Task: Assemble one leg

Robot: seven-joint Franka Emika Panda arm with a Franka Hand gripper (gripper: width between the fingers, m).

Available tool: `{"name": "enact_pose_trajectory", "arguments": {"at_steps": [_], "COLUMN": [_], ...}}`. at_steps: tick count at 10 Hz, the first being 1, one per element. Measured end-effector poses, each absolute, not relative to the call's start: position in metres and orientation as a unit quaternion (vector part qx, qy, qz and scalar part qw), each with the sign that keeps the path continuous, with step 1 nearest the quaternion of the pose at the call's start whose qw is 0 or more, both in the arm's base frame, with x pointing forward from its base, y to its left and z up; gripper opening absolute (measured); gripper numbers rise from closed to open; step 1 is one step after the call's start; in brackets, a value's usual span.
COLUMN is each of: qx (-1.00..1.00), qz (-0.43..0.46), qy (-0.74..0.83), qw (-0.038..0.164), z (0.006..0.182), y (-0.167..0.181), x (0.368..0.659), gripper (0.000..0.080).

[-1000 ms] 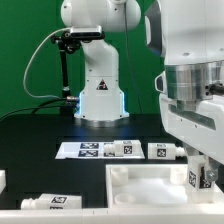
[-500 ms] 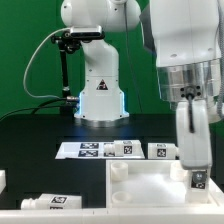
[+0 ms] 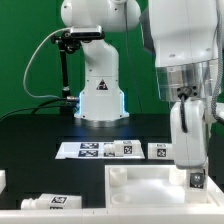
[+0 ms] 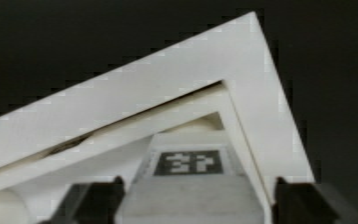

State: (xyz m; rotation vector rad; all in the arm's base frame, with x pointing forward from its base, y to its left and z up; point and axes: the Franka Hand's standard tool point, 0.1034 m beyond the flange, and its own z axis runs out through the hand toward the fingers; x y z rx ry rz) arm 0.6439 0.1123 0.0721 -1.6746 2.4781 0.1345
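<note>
My gripper (image 3: 196,176) is opening around a white leg (image 3: 197,180) with a black-and-white tag, upright over the right-hand corner of the large white panel (image 3: 150,188) in the exterior view. In the wrist view the leg (image 4: 194,175) fills the gap between my two dark fingers (image 4: 98,200), and the gripper (image 4: 197,208) is right above the panel's raised corner (image 4: 247,70). The leg's lower end reaches down to the panel and seems to stand on it.
The marker board (image 3: 95,150) lies behind the panel, with two more legs (image 3: 125,149) (image 3: 166,151) beside it. Another leg (image 3: 50,201) lies at the exterior view's lower left. The arm's base (image 3: 100,95) stands at the back.
My gripper with the leg stayed over the panel's corner; in the last half second it has barely shifted.
</note>
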Motion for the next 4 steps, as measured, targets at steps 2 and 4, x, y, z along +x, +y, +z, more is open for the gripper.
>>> {"name": "enact_pose_trajectory", "arguments": {"at_steps": [2,4], "qx": [-0.579,-0.586], "qz": [0.037,0.032], "qy": [0.809,0.801], "qw": [0.094,0.113], "z": [0.101,0.125], "y": [0.118,0.118], "x": [0.648,0.657], "gripper": [0.0616,0.0648]}}
